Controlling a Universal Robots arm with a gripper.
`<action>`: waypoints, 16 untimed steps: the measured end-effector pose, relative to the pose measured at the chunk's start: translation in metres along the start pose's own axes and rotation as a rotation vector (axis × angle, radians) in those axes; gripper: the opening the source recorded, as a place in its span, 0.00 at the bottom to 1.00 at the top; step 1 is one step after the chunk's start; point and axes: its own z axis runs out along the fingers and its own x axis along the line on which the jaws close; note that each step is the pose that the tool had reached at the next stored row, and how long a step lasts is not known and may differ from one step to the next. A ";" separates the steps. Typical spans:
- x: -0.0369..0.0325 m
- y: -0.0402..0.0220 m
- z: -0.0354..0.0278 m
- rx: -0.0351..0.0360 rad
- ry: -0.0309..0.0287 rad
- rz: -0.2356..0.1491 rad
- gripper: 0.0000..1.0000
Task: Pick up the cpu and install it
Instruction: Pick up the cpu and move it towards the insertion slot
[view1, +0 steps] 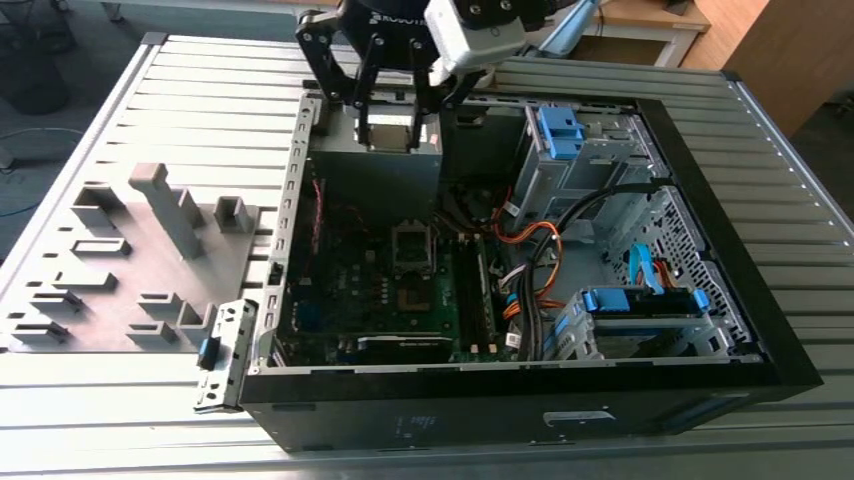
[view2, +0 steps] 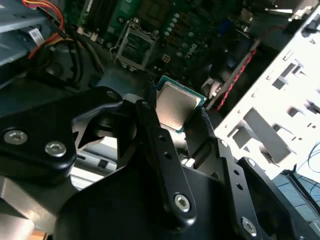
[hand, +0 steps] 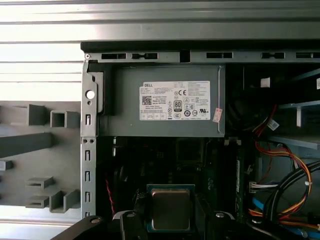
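One black hand (hand: 170, 220) clamps the flat, square, silver-topped cpu (hand: 171, 207).

The exterior view looks steeply down on the whole open computer case (view1: 441, 425). Both wrist views peer into it from close, sharing the cpu (hand: 170, 210).

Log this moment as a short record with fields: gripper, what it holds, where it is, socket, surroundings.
gripper: gripper shut on the cpu
cpu position: held in the air over the open computer case, near the power supply
socket: socket on the motherboard, apart from the cpu, no chip seen in it
surroundings: grey fixture block beside the case, on the exterior view's left
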 end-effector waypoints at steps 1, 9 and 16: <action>0.0000 0.0000 0.0000 -0.0001 0.0000 0.000 0.47; -0.0001 -0.0001 0.0026 -0.0004 -0.0573 0.000 0.47; -0.0004 -0.0054 0.0090 -0.0005 -0.0814 0.000 0.47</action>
